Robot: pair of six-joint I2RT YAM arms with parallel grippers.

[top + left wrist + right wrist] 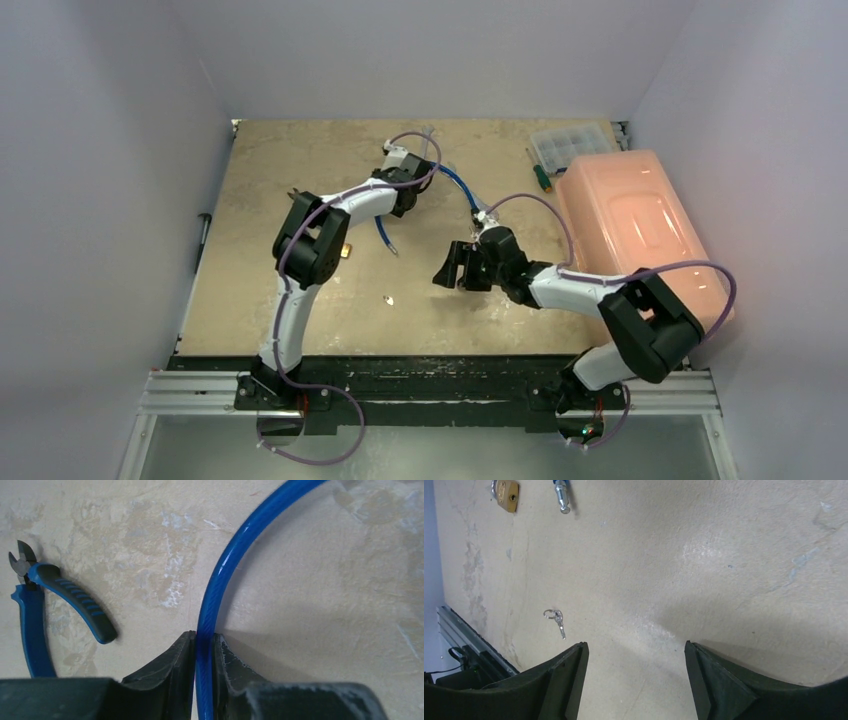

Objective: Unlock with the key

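The key, tiny and silvery on a small ring, lies flat on the table ahead and left of my open, empty right gripper. In the top view the key lies left of the right gripper. The small brass padlock lies further off, next to the metal end of a blue cable; in the top view the padlock shows beside the left arm. My left gripper is shut on the blue cable; it sits at the far middle of the table.
Blue-handled cutters lie left of the left gripper. A large pink plastic box stands at the right, with a clear organiser case and a green screwdriver behind it. Walls close in on three sides.
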